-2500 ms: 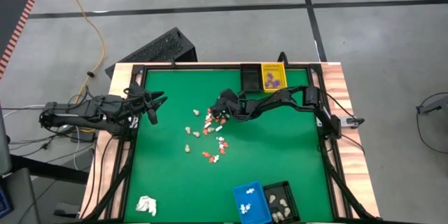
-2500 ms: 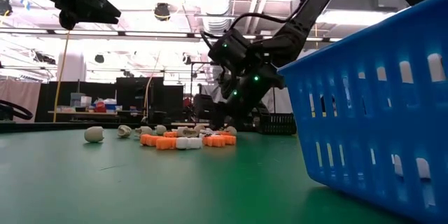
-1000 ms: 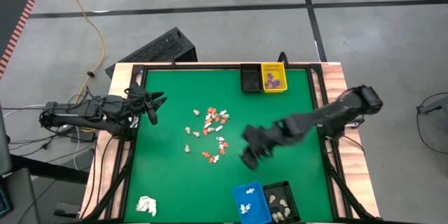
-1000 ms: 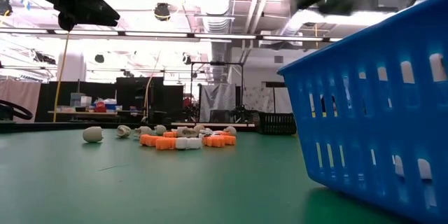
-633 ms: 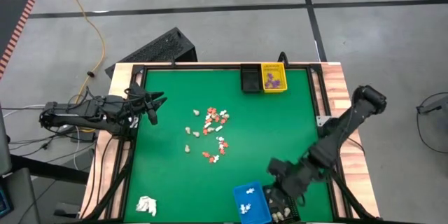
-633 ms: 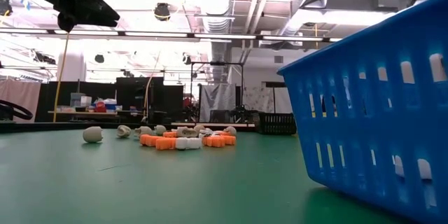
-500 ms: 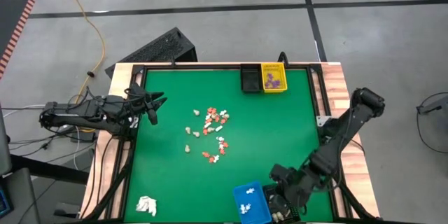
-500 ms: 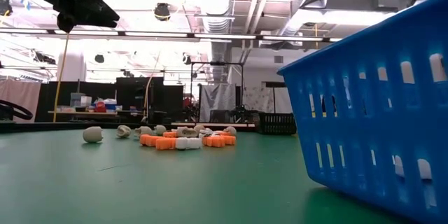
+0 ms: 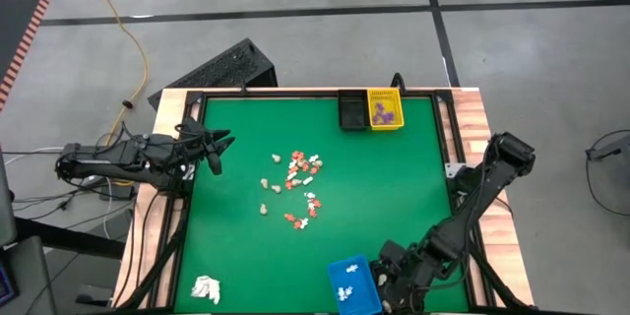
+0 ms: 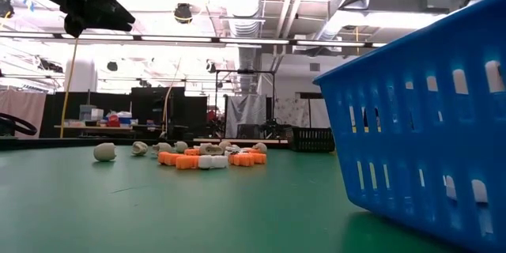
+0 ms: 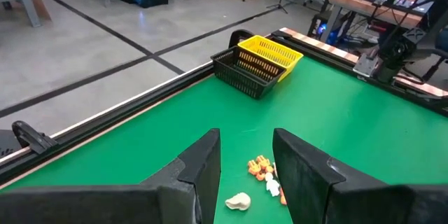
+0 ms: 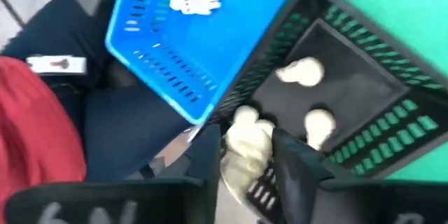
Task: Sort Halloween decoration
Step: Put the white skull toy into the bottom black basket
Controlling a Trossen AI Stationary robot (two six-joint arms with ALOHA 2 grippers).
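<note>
One cream piece (image 12: 246, 143) sits between the right gripper's (image 12: 245, 155) parted fingers over the half-hidden black basket (image 12: 364, 87).

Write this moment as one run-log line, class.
right gripper: over black basket, cream piece between fingers | left gripper: open, waiting | loose pieces: mid-table

The table (image 9: 394, 187) has a green top. On it lie small decoration pieces (image 9: 295, 185), a white cloth lump (image 9: 206, 288), a yellow basket (image 9: 385, 109), two black baskets (image 9: 351, 111) and a blue basket (image 9: 351, 284).
</note>
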